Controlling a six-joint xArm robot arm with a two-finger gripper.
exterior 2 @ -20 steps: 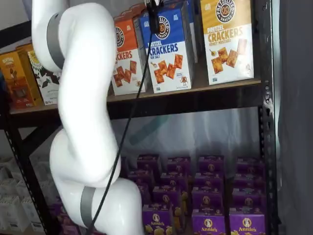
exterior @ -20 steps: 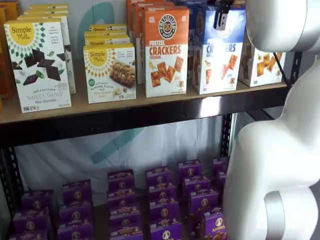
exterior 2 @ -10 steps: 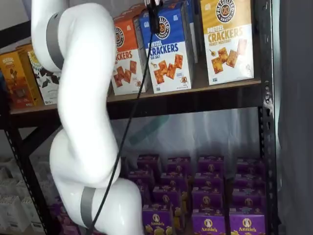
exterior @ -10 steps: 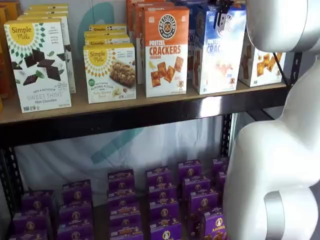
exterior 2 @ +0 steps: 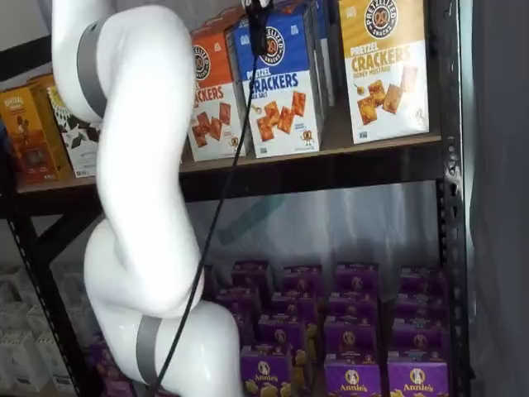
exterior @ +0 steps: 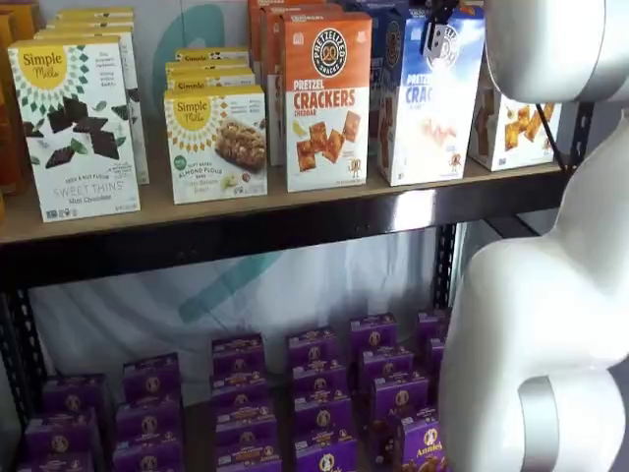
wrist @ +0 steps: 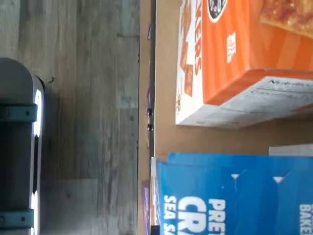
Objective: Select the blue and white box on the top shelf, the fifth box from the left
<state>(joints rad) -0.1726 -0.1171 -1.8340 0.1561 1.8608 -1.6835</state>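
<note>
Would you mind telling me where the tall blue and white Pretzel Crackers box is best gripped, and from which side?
Probably its upper end, approached from above and the open front. The blue and white box stands upright at the top shelf edge, with the orange Cheddar box close alongside, so its flanks look cramped. The gripper hangs at its top; finger state unclear.

A narrow gap separates the blue and white box (exterior 2: 282, 83) from the orange Cheddar box (exterior 2: 211, 95); wider room lies toward the yellow box (exterior 2: 385, 66).
</note>
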